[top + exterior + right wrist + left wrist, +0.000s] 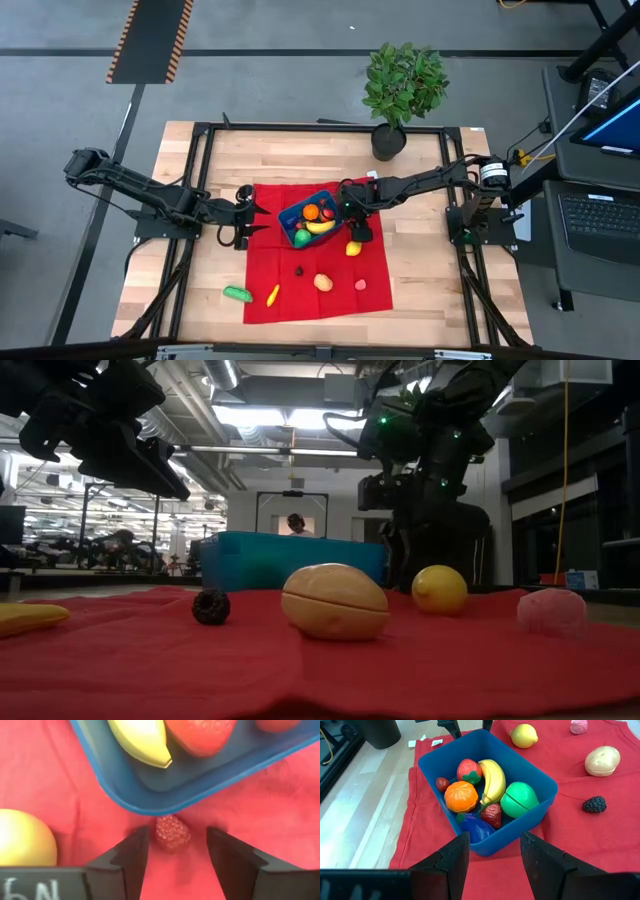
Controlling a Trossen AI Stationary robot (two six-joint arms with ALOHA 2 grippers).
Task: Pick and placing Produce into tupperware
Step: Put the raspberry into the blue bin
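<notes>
The blue tupperware (290,214) stands on a red cloth (340,300) and holds several pieces of produce: a banana (492,780), an orange (461,796), strawberries and a green piece (519,799). My left gripper (494,840) hovers open just off the container's left end. My right gripper (172,837) points steeply down at the container's near right corner (150,805). It is open, with one finger on each side of a small red raspberry (172,832) that lies on the cloth against the container's wall. I see a gap on both sides of the raspberry.
Loose on the cloth lie a lemon (353,248), a potato-like piece (323,282), a pink piece (360,284), a blackberry (300,269) and a yellow piece (272,294), and a green one (237,293) lies on the table at the cloth's left edge. A potted plant (402,85) stands at the far edge.
</notes>
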